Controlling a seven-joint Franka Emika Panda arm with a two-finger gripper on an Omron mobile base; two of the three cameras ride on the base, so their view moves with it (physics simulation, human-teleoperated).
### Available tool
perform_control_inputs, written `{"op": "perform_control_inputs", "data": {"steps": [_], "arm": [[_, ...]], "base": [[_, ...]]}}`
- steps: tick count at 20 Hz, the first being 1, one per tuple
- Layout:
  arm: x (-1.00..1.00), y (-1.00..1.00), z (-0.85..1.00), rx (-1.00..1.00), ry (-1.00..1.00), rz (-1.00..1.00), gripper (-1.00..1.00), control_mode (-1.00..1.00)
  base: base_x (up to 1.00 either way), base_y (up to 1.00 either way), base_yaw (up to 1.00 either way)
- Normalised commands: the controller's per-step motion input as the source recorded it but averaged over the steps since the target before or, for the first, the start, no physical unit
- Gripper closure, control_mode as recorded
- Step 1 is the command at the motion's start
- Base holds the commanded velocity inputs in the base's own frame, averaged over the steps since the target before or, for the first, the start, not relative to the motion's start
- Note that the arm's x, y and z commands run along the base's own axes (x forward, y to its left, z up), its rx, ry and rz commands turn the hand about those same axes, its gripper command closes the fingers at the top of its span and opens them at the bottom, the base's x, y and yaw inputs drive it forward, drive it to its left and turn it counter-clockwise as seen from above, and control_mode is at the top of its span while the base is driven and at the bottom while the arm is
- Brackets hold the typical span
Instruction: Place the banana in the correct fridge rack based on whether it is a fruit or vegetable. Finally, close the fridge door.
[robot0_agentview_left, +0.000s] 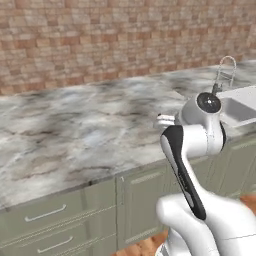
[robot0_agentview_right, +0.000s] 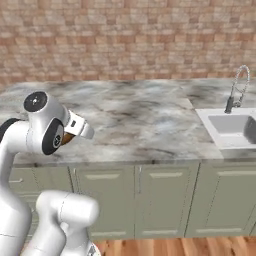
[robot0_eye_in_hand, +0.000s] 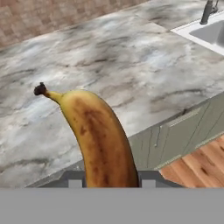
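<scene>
- Left base view: white arm rising from the lower right, its round dark-capped joint well above the counter's front edge; grey-veined marble counter (robot0_agentview_left: 75, 135) running across the middle, brick wall (robot0_agentview_left: 100, 40) behind; white sink (robot0_agentview_left: 242, 107) with a curved metal faucet (robot0_agentview_left: 225, 72) at the right edge; grey-green drawers (robot0_agentview_left: 50, 220) with bar handles below the counter, wooden floor at the bottom.
- Right base view: arm at the lower left, wrist bent toward the counter; a brown sliver of the banana (robot0_agentview_right: 68, 138) showing just beside the wrist; sink and faucet far off at the right, cabinet doors (robot0_agentview_right: 135, 200) beneath.
- Hand view: gripper (robot0_eye_in_hand: 109, 180) clenched on the banana, dark finger tips (robot0_eye_in_hand: 73, 179) flanking its lower end; fruit standing upright from the bottom edge, yellow with brown streaks, dark stem tip curving to the upper left; held above the counter's front edge, cabinets and wooden floor (robot0_eye_in_hand: 201, 162) lower right.
</scene>
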Motion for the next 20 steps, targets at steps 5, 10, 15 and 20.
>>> {"op": "perform_control_inputs", "data": {"steps": [5, 10, 15, 20], "arm": [[0.00, 0.00, 0.00, 0.00, 0.00, 0.00, 1.00, 1.00], [0.00, 0.00, 0.00, 0.00, 0.00, 0.00, 1.00, 1.00], [0.00, 0.00, 0.00, 0.00, 0.00, 0.00, 1.00, 1.00], [0.00, 0.00, 0.00, 0.00, 0.00, 0.00, 1.00, 1.00]], "base": [[-0.05, -0.38, -0.63], [0.00, -0.37, -0.64], [0.08, -0.45, -0.59], [0.43, -0.64, -0.36]]}}
